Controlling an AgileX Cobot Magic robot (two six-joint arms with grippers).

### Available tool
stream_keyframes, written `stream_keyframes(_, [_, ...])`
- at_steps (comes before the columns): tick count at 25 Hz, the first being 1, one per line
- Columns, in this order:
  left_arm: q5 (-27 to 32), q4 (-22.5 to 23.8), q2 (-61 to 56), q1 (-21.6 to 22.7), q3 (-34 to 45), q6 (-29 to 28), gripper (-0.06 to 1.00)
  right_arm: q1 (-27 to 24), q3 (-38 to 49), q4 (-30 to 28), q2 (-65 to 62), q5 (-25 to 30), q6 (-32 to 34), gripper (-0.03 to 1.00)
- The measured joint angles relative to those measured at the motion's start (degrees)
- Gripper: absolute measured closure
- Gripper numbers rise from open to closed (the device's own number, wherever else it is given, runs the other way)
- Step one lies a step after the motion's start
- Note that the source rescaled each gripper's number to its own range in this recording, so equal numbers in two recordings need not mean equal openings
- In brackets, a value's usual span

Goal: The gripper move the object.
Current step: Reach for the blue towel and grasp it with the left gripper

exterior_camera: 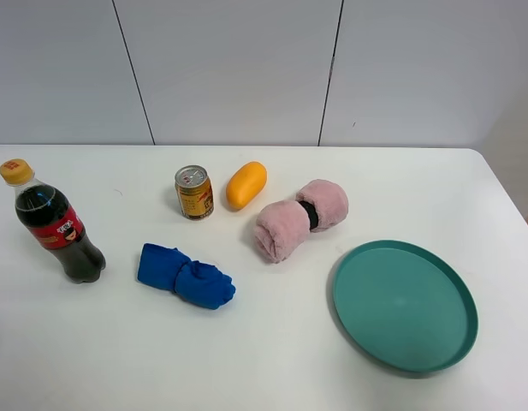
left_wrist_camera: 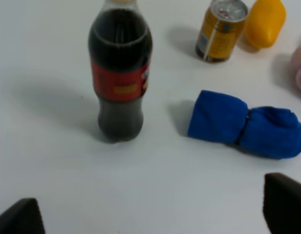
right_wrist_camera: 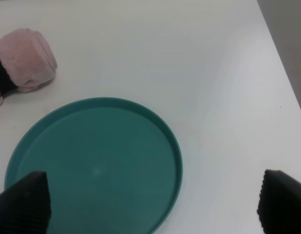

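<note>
On the white table stand a cola bottle (exterior_camera: 54,224), a gold can (exterior_camera: 194,192), an orange fruit-shaped object (exterior_camera: 246,184), a rolled pink towel (exterior_camera: 299,218), a rolled blue cloth (exterior_camera: 185,275) and a green plate (exterior_camera: 405,305). No arm shows in the exterior view. In the left wrist view my left gripper (left_wrist_camera: 152,214) is open, fingertips (left_wrist_camera: 284,207) wide apart, short of the bottle (left_wrist_camera: 120,73) and the blue cloth (left_wrist_camera: 245,124). In the right wrist view my right gripper (right_wrist_camera: 152,204) is open above the empty plate (right_wrist_camera: 96,168), with the pink towel (right_wrist_camera: 23,61) beyond.
The table's right edge (right_wrist_camera: 282,73) lies close to the plate. The can (left_wrist_camera: 221,30) and the orange object (left_wrist_camera: 265,22) stand behind the blue cloth. A white panelled wall (exterior_camera: 246,68) rises behind the table.
</note>
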Motion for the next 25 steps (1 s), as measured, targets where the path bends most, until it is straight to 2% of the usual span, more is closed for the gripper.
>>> stream_keyframes(4, [-0.54, -4.92, 10.38, 0.0, -7.41, 14.41, 0.04, 0.0, 0.0, 0.0, 0.0, 0.0, 0.0, -0.03])
stream_keyframes(6, [-0.61, -9.93, 15.83, 0.0, -11.18, 22.27, 0.04, 0.0, 0.0, 0.0, 0.0, 0.0, 0.0, -0.03])
stream_keyframes(9, [-0.38, -18.13, 24.31, 0.0, -16.12, 30.18, 0.04, 0.0, 0.0, 0.0, 0.0, 0.0, 0.0, -0.03])
stream_keyframes(11, [0.42, -21.45, 29.88, 0.0, -19.04, 36.41, 0.04, 0.0, 0.0, 0.0, 0.0, 0.0, -0.06, -0.03])
stream_keyframes(16, [0.99, -22.87, 41.88, -0.59, -25.06, 53.57, 0.06, 0.0, 0.0, 0.0, 0.0, 0.0, -0.13, -0.03])
stream_keyframes(18, [0.99, -23.63, 45.52, -2.04, -27.04, 58.57, 0.08, 0.0, 0.0, 0.0, 0.0, 0.0, -0.13, -0.03])
stream_keyframes(22, [-0.29, -23.9, 52.36, -6.9, -30.32, 61.86, 0.1, 0.0, 0.0, 0.0, 0.0, 0.0, -0.13, -0.03])
stream_keyframes(25, [-2.11, -20.23, 57.81, -11.67, -31.43, 62.01, 0.1, 0.0, 0.0, 0.0, 0.0, 0.0, -0.13, -0.03])
